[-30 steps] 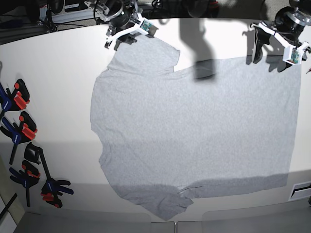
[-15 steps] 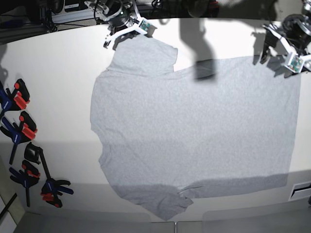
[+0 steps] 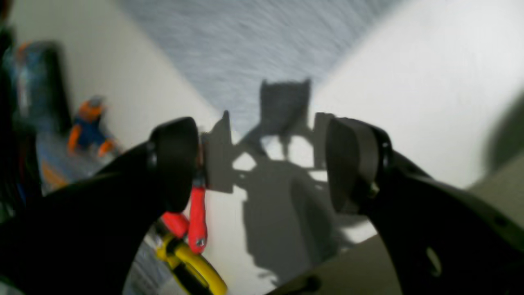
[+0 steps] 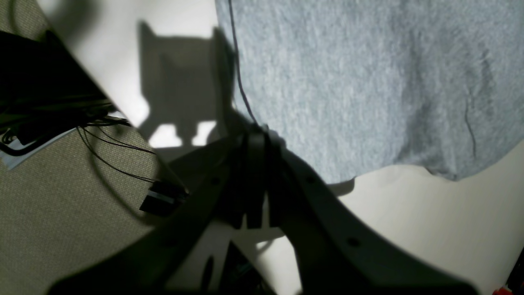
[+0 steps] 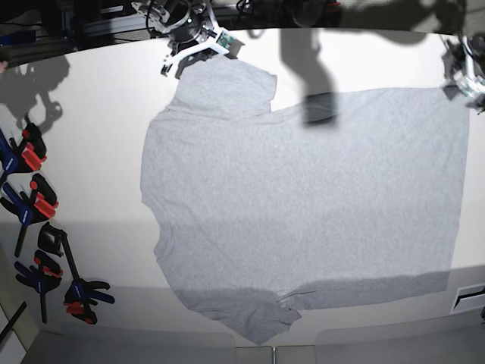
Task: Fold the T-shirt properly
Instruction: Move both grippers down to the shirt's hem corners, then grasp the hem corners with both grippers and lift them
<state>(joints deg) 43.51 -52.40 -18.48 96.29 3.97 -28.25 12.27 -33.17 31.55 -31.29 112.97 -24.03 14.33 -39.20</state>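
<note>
T-shirt (image 5: 303,205) lies flat; clamps (image 5: 38,227) far left; right gripper (image 4: 256,137) pinches its hem, left gripper (image 3: 262,164) gapes wide.

You're in a robotics lab or workshop: a broad white surface (image 5: 91,136) fills the frame, red-and-blue spring clamps (image 5: 34,205) lie along its left edge, loose black cables (image 4: 102,151) trail over grey carpet at the left of the right wrist view, and equipment clutters the top edge.
</note>
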